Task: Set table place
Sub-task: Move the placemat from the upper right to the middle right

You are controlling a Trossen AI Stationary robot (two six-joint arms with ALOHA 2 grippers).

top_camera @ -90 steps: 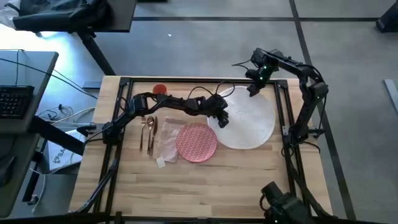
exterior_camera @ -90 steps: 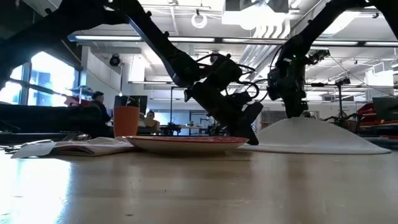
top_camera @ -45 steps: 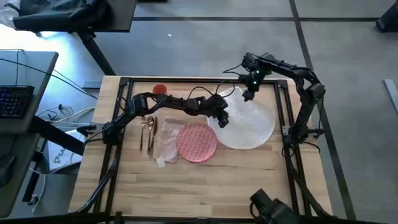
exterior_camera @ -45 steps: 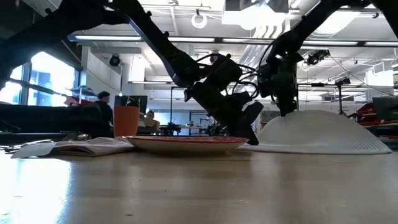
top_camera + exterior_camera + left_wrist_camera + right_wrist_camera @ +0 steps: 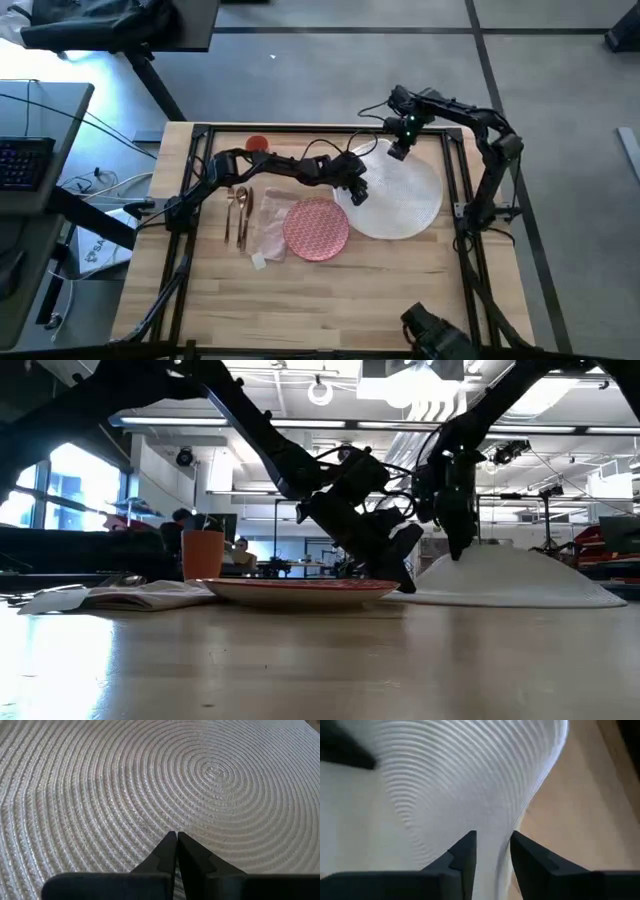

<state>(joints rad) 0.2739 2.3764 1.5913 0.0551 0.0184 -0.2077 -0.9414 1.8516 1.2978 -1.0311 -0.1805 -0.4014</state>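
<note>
A large white round woven mat (image 5: 405,200) lies at the table's right. To its left lie the red-patterned plate (image 5: 316,227), a pale pink napkin (image 5: 266,225) and copper cutlery (image 5: 238,210). The orange cup (image 5: 257,145) stands at the far edge. My left gripper (image 5: 358,196) is shut, with its tips on the mat's left part. At the mat's far edge my right gripper (image 5: 397,150) is partly open around the mat. In the low view the mat (image 5: 520,580) rises to a peak under it. My left gripper presses its shut fingertips (image 5: 176,840) on the mat's top surface near its left edge (image 5: 150,820), slanting down from the table's left. The mat lies flat under them. My right gripper has the mat's far edge (image 5: 495,857) between its two parted fingers, coming from above. That edge is lifted and curled up, while the mat's near part stays on the table.
A black rail frame (image 5: 455,190) runs around the tabletop close to the mat's right side. The bare wood of the table's near half (image 5: 320,300) is free room. A grey desk with a keyboard (image 5: 25,160) stands off to the left.
My right gripper has gone toward the table's left edge and slightly nearer, its fingers apart at the mat's far edge. The mat's raised part bulged into a wide dome, then dropped back to a narrow peak under the gripper. Its left part stayed pinned.
</note>
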